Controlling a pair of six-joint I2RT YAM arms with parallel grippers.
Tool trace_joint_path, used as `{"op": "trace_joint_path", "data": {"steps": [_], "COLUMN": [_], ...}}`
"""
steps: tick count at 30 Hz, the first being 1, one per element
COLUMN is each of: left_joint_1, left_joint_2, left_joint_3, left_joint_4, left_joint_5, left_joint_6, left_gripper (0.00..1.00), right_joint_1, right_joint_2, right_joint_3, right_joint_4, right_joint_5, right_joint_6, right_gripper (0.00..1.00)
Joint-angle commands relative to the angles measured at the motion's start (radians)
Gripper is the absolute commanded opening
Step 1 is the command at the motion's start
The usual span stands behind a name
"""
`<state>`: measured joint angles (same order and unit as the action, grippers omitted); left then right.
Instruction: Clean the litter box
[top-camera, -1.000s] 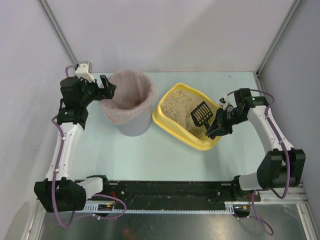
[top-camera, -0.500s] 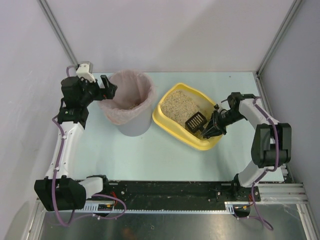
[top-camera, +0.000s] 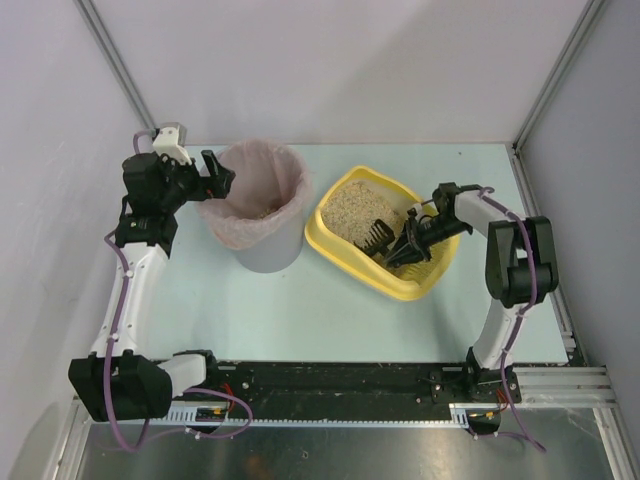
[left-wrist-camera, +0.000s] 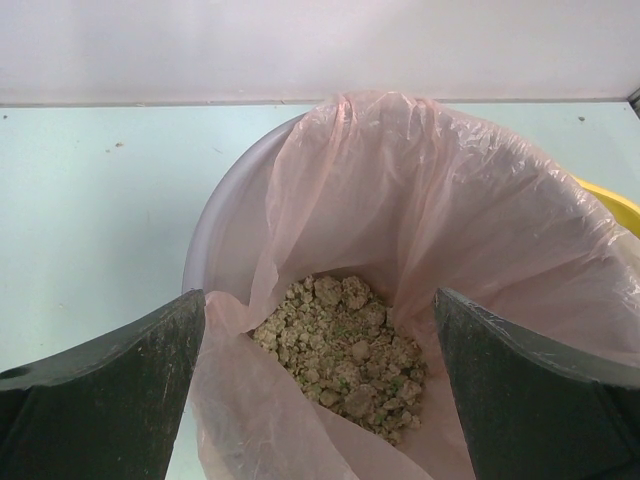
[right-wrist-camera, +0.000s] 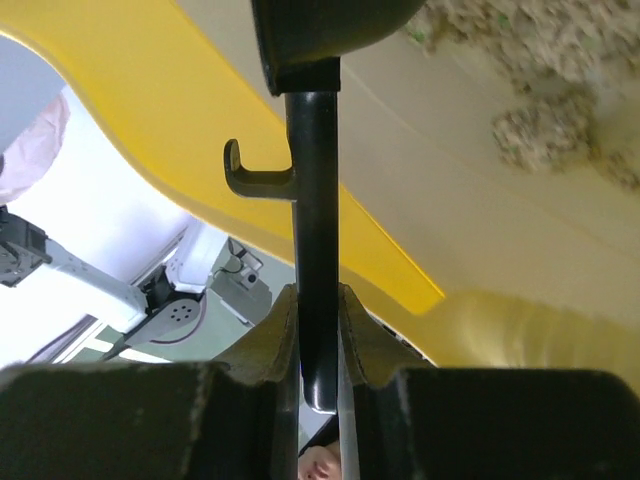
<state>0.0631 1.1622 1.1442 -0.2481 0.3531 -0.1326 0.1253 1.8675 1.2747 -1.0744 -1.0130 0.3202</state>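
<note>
Left gripper (top-camera: 212, 172) hangs wide open at the tall grey round bin's (top-camera: 262, 250) pink-lined rim. Right of the bin, right gripper (top-camera: 412, 245) clamps the small black slotted scoop's (top-camera: 375, 238) thin handle. A steep dig could shove or spill the shallow yellow plastic litter box (top-camera: 372, 278), its beige litter banked toward the far end.

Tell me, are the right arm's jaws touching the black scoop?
Touching. The right wrist view shows the scoop pinched by its handle between the right jaws.
</note>
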Motion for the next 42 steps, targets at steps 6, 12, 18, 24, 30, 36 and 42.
{"op": "trace_joint_path", "data": {"steps": [6,12,18,24,30,36,42], "left_joint_1": [-0.003,-0.005,-0.005,-0.003,-0.005,-0.005,-0.005], "left_joint_2": [-0.002,-0.004,-0.004,-0.007,-0.009,-0.006,-0.007], "left_joint_3": [-0.001,-0.001,-0.003,-0.003,-0.003,-0.004,-0.004], "left_joint_4": [0.038,0.038,0.040,0.038,0.038,0.040,0.040], "left_joint_5": [0.018,0.018,0.018,0.014,0.010,0.007,0.006], "left_joint_6": [-0.004,-0.002,-0.001,0.001,0.002,0.004,0.005], "left_gripper": [1.00,1.00,1.00,1.00,1.00,1.00,1.00], "right_joint_1": [0.039,0.057,0.099,0.111,0.086,0.056,0.010], "right_joint_2": [0.113,0.148,0.148,0.111,0.038,-0.027,-0.083], "right_joint_3": [0.064,0.064,0.064,0.060,0.023,-0.023,-0.041], "right_joint_4": [0.329,0.499,0.654,0.778,0.814,0.817,0.814], "right_joint_5": [-0.022,-0.029,-0.032,-0.056,-0.071,-0.104,-0.153], "right_joint_6": [0.270,0.391,0.477,0.556,0.591,0.563,0.522], "right_gripper": [0.00,0.00,0.00,0.00,0.00,0.00,0.00]}}
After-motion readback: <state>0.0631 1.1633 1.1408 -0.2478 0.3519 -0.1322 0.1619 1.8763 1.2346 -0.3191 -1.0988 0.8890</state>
